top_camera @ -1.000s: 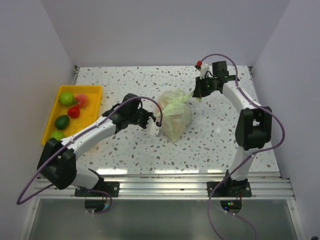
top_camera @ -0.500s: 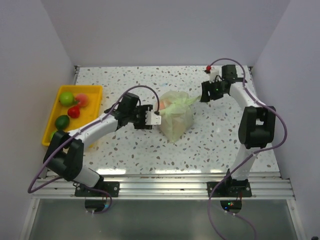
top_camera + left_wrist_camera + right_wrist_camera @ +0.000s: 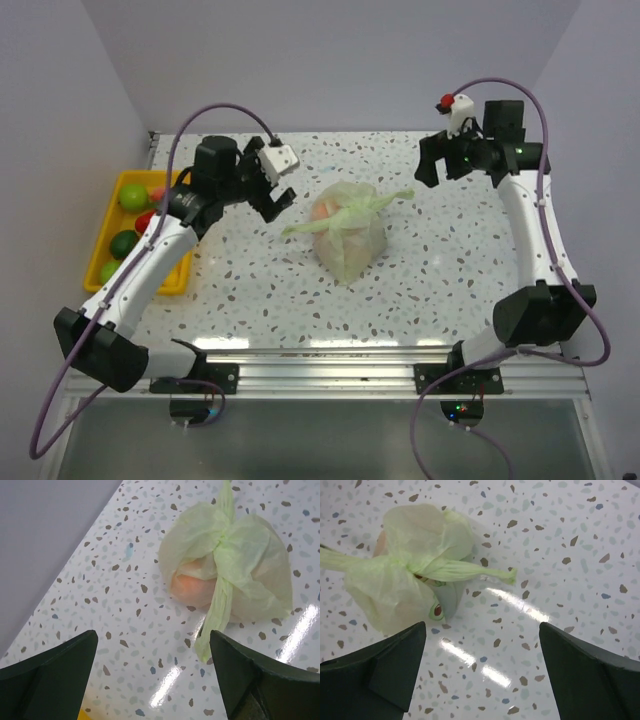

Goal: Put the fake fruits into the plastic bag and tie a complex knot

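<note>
At the far left we see a yellow tray (image 3: 100,255) at the edge of the speckled surface (image 3: 420,270), with a few fruits (image 3: 133,196) in it, green and red, partly hidden by the left arm. Next comes the left end effector (image 3: 274,200), raised above the surface and apart from the bag. Its jaws are spread wide and hold nothing, and in its wrist view the dark fingers (image 3: 50,665) frame bare surface with the bag beyond. In the middle the pale green bag (image 3: 350,240) sits on the surface, closed, with an orange fruit (image 3: 192,587) showing through its thin skin. The knot (image 3: 352,208) gathers the neck on top, with the left tail (image 3: 300,229) trailing outward and the right tail (image 3: 395,195) pointing toward the other arm. On the right, the right end effector (image 3: 431,172) hangs in the air near the back of the surface, jaws just as wide, gripping nothing and touching nothing. Its wrist view looks down past both fingers (image 3: 375,670) at the bag.
</note>
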Tool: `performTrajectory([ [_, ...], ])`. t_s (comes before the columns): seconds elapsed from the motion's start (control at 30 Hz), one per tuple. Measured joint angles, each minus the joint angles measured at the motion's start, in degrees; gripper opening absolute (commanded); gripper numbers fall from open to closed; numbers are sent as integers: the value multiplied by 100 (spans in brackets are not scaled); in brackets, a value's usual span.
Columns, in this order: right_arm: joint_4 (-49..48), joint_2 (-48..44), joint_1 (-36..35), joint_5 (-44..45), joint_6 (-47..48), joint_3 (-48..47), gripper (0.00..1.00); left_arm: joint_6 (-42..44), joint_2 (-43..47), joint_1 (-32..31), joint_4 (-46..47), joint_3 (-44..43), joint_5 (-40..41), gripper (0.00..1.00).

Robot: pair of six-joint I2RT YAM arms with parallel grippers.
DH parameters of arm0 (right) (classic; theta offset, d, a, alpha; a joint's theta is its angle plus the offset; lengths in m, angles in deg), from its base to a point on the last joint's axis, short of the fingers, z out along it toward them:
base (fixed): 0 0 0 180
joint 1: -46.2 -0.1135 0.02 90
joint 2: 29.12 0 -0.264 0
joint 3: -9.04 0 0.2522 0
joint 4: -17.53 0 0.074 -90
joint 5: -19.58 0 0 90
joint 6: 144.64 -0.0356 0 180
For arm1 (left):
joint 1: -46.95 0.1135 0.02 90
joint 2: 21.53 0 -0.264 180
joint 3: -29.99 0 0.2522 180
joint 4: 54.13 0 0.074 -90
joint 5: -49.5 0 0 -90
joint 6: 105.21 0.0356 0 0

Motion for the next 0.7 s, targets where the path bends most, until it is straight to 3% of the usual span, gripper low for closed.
performTrajectory([
  [0.13, 481, -538, 0, -179, -166, 153, 99, -1104, 133, 481, -190, -328, -98, 100],
  [0.33, 553, -1443, -2, -304, -603, 1952, 99, -2214, 767, 1069, -201, 544, 363, 100],
  [0.57, 330, -1759, 0, -280, -896, 3394, 99, -2533, 839, 1104, -184, 1615, 1298, 100],
  [0.7, 157, -1779, 0, -284, -1069, 3788, 99, -2555, 839, 1113, -192, 1714, 1537, 100],
])
